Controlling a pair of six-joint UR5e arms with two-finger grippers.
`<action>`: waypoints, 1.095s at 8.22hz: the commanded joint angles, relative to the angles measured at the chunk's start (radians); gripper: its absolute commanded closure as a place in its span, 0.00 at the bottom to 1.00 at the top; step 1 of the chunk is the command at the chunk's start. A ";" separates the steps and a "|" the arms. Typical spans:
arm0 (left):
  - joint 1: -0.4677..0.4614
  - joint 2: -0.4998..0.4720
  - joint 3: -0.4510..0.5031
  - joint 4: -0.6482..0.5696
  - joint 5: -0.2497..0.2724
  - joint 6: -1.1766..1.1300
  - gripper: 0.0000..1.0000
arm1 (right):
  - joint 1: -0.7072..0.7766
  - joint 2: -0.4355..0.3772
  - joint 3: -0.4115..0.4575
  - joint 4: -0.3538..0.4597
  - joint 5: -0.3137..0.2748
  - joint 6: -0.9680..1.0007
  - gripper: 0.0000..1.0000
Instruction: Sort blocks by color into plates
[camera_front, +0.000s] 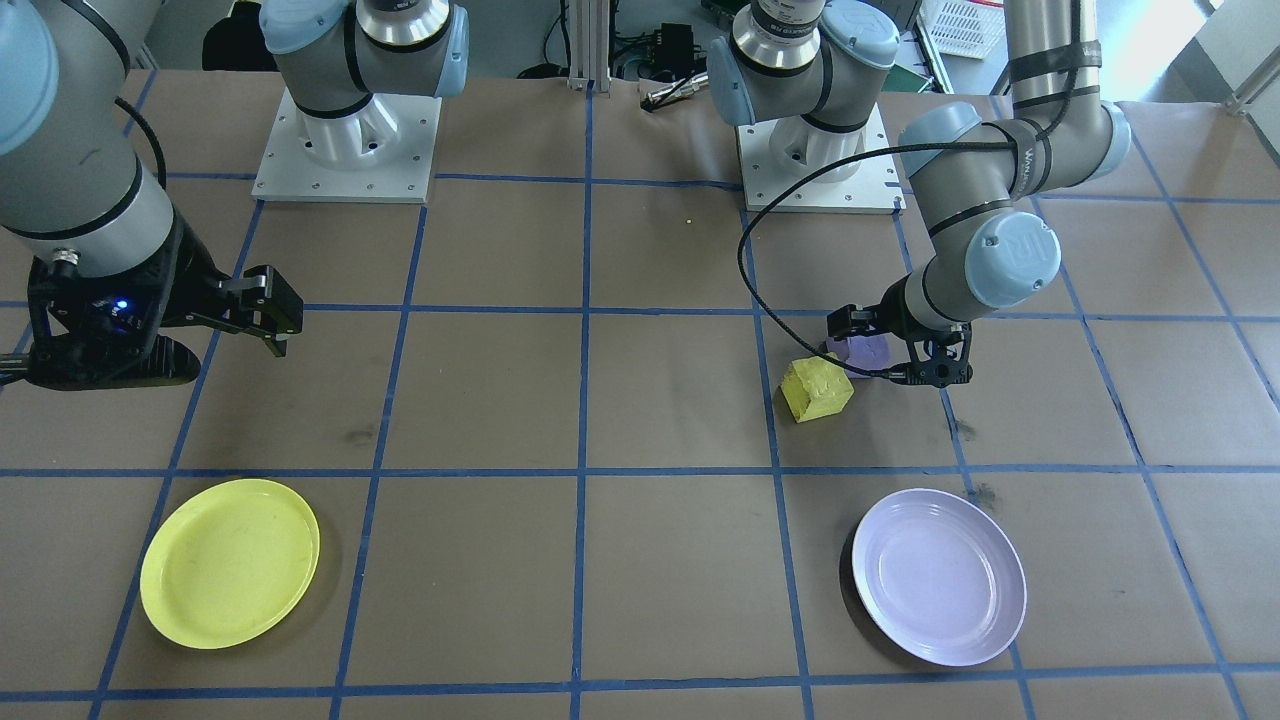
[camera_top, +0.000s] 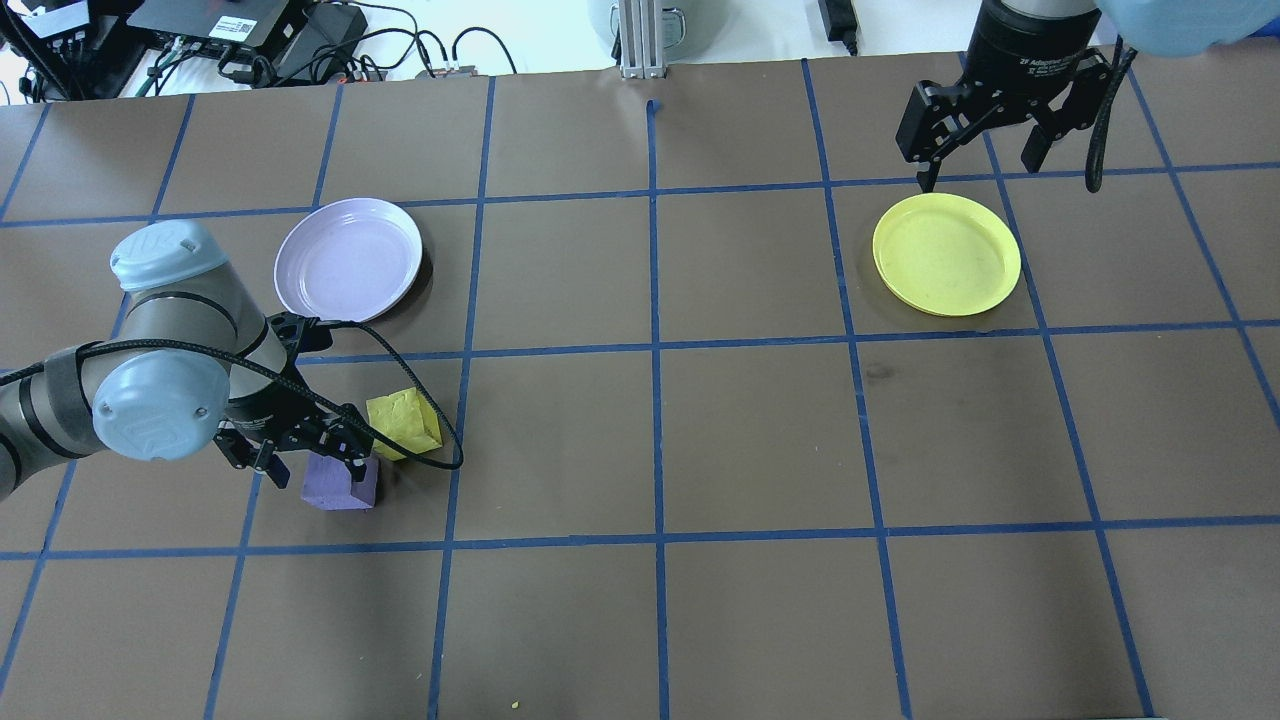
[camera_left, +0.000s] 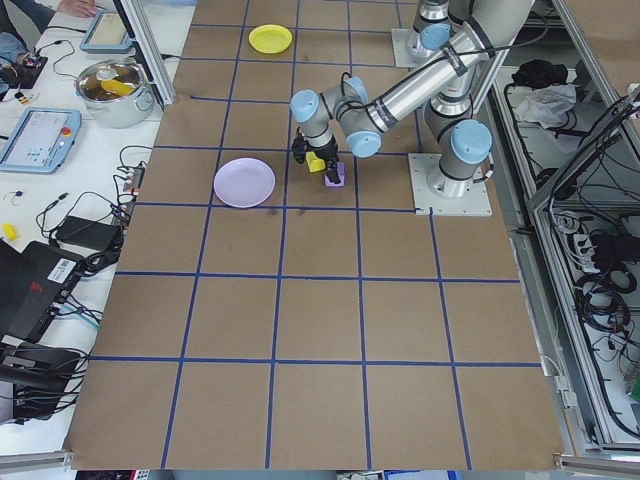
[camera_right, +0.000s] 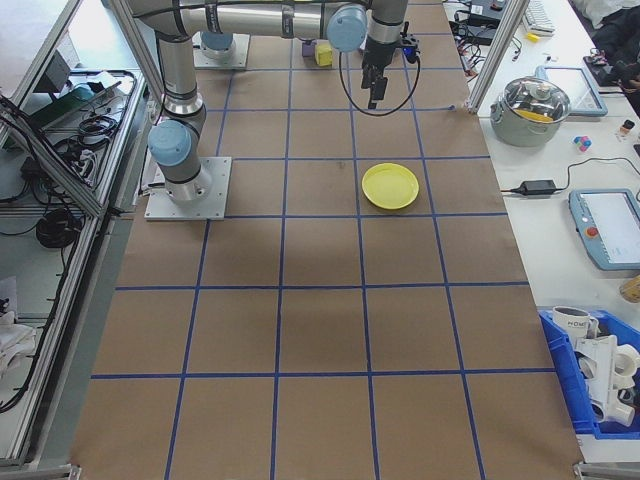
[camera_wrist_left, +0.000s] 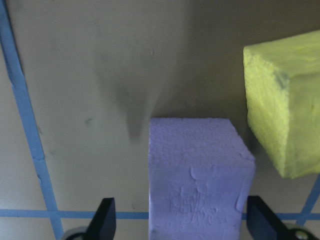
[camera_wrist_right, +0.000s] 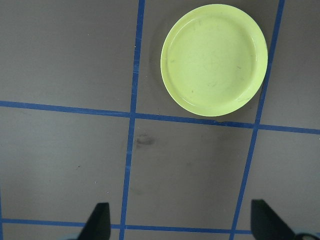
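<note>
I'm lowering my left pincer (camera_top: 305, 455), fingers spread, around the purple block (camera_top: 341, 483) just beside the yellow block (camera_top: 403, 423) on the table, and next I'm judging it needs pinching and carrying to the lavender plate (camera_top: 348, 259).

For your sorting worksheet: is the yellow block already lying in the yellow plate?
No, the yellow block sits on the table beside the purple block, far from the yellow plate.

Left hand (camera_front: 897, 352) partly hides purple block (camera_front: 862, 349).
</note>
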 joint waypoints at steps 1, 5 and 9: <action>0.001 0.006 0.002 0.002 -0.012 0.057 0.34 | 0.000 0.001 0.000 -0.003 0.000 0.001 0.00; 0.004 0.028 0.005 -0.006 -0.012 0.110 1.00 | 0.000 0.001 0.000 -0.005 0.000 0.001 0.00; 0.086 0.069 0.185 -0.161 -0.003 0.137 1.00 | 0.000 0.001 0.002 -0.005 0.000 0.001 0.00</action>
